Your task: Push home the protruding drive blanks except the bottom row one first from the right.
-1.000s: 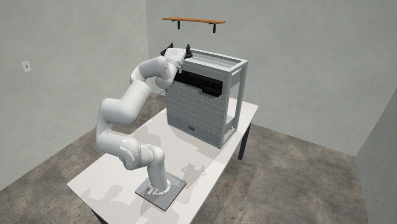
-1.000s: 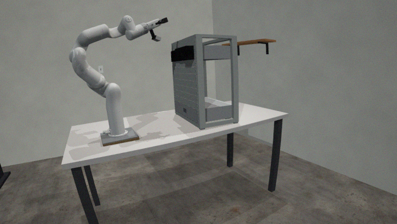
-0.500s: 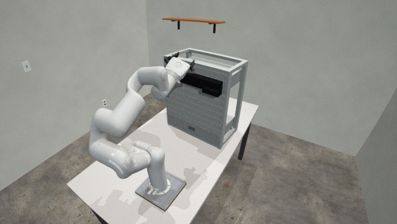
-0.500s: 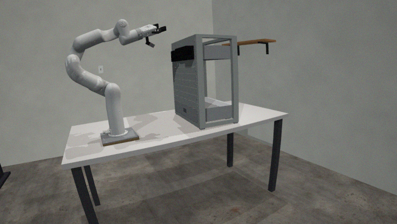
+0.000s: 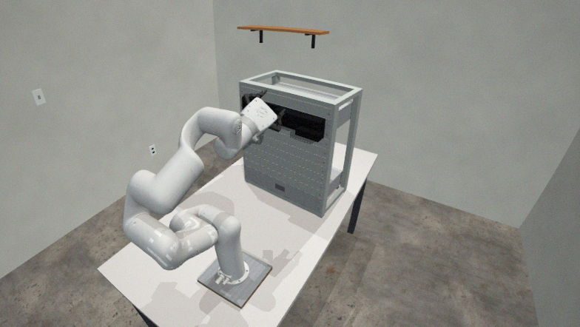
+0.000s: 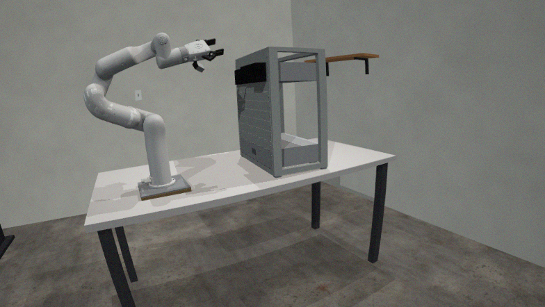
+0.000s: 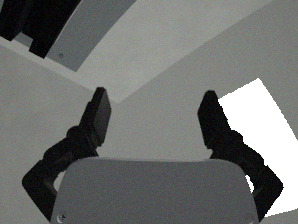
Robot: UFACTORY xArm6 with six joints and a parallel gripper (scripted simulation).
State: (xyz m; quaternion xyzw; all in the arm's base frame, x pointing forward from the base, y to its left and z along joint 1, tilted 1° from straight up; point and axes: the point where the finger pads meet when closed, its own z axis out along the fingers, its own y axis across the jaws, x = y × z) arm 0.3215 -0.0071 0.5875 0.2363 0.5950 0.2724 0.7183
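Observation:
The grey rack point(image 5: 284, 162) point(image 6: 299, 167) stands upright on the table. The black chassis front point(image 5: 304, 121) point(image 6: 250, 73) point(image 7: 45, 22) spans its upper part. At its lower right, a dark part stands out from the front in the top view. The blanks are too dark to tell apart, and the gripper hides the left part there. My gripper point(image 5: 272, 102) point(image 6: 218, 45) point(image 7: 155, 99) is open and empty. It is in front of the rack and above chassis height, apart from it in the exterior view. In the wrist view the chassis is at the upper left, beyond the left finger.
The rack's top is an open frame with upright posts. A wooden shelf point(image 5: 284, 29) point(image 6: 343, 57) hangs on the wall behind it. The arm's base plate point(image 5: 243, 295) point(image 6: 183, 185) sits on the white table point(image 5: 284, 239) point(image 6: 217, 193). A bright white panel point(image 7: 260, 120) shows in the wrist view.

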